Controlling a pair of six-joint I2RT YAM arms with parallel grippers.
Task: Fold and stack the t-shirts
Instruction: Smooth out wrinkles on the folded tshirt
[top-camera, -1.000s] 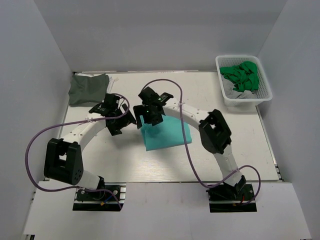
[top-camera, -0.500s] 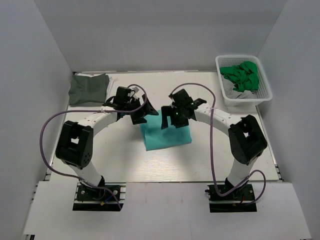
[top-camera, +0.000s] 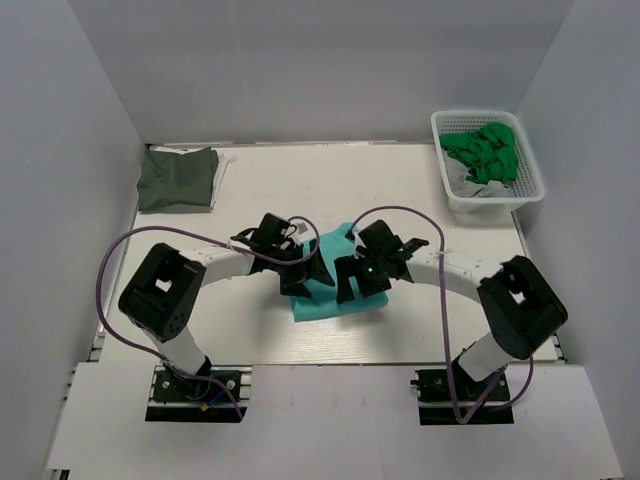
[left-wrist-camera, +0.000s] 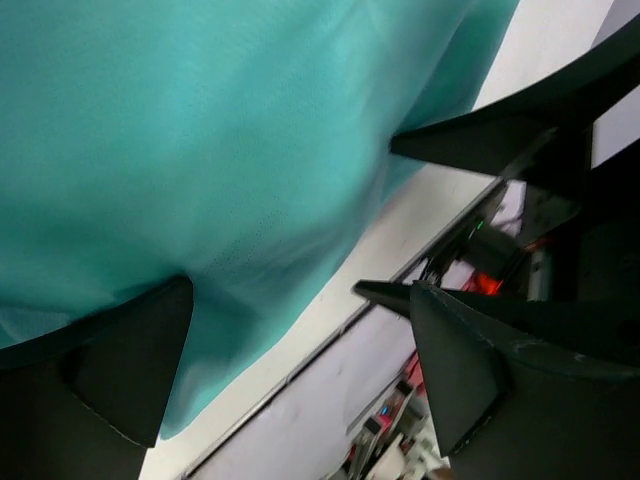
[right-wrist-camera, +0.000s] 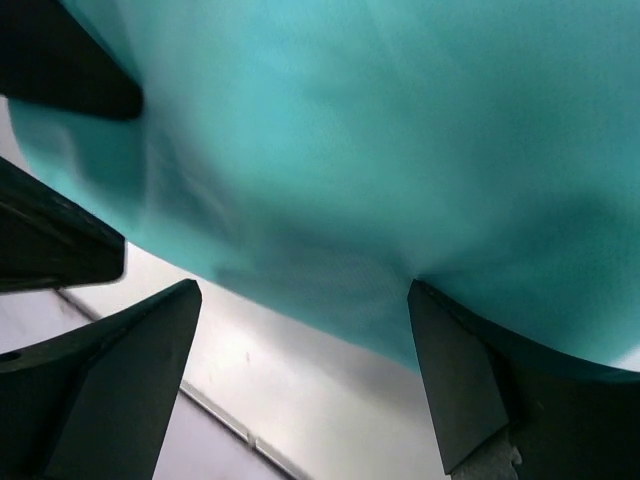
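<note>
A folded teal t-shirt (top-camera: 318, 304) lies at the table's middle. Both grippers hover low over its near part. My left gripper (top-camera: 303, 276) is open, its jaws wide apart over the teal t-shirt (left-wrist-camera: 200, 130) and its near edge. My right gripper (top-camera: 356, 282) is open just to the right, its jaws spread over the teal cloth (right-wrist-camera: 380, 120). Neither jaw pinches cloth. The right gripper's fingers (left-wrist-camera: 480, 140) show in the left wrist view. A folded grey-green t-shirt (top-camera: 178, 178) lies at the back left.
A white basket (top-camera: 527, 170) at the back right holds crumpled green shirts (top-camera: 483, 152) and something grey. Purple cables loop from both arms above the table. The table's near edge (left-wrist-camera: 300, 375) runs close under the grippers.
Both grippers have moved from the teal shirt's far edge toward its near edge, staying close together. The shirt now lies slightly nearer the arms.
</note>
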